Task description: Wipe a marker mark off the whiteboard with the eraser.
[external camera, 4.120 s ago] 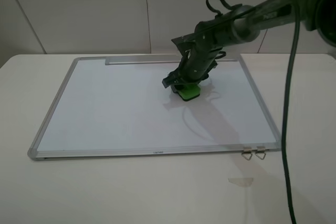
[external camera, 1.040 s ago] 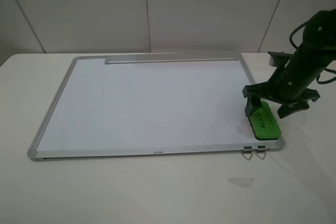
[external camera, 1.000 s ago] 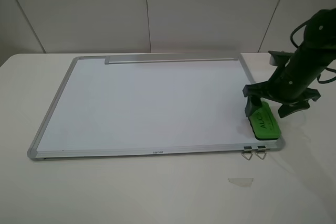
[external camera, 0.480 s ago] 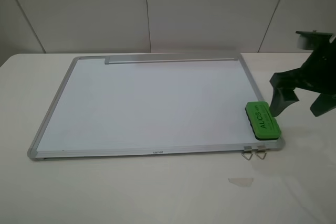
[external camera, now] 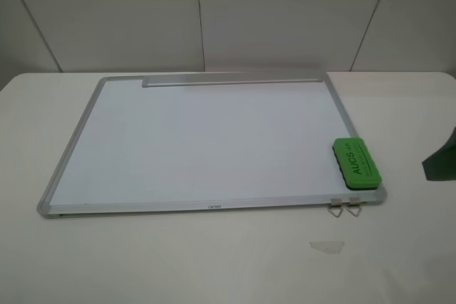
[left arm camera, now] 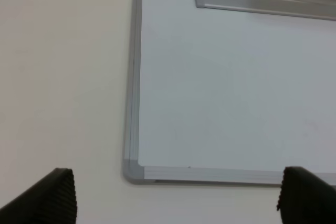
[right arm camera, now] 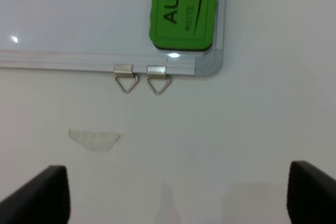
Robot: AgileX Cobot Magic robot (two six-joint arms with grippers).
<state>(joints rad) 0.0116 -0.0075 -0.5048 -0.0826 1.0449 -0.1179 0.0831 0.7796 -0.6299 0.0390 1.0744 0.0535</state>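
Observation:
The whiteboard lies flat on the table, and its surface looks blank; no marker mark shows in any view. The green eraser rests lettering-up on the board's near right corner, with nothing touching it. In the right wrist view the eraser sits beyond my right gripper, which is open, empty and hanging over bare table in front of that corner. Only a dark tip of the right arm shows at the exterior view's edge. My left gripper is open and empty near the board's near left corner.
Two metal clips stick out from the board's near edge by the eraser. A small pale scrap lies on the table in front of them. The metal tray strip runs along the far edge. White wall stands behind the table.
The right gripper carried the eraser from mid-board to the near right corner, let go of it there, and drew back to the right, almost out of the exterior view.

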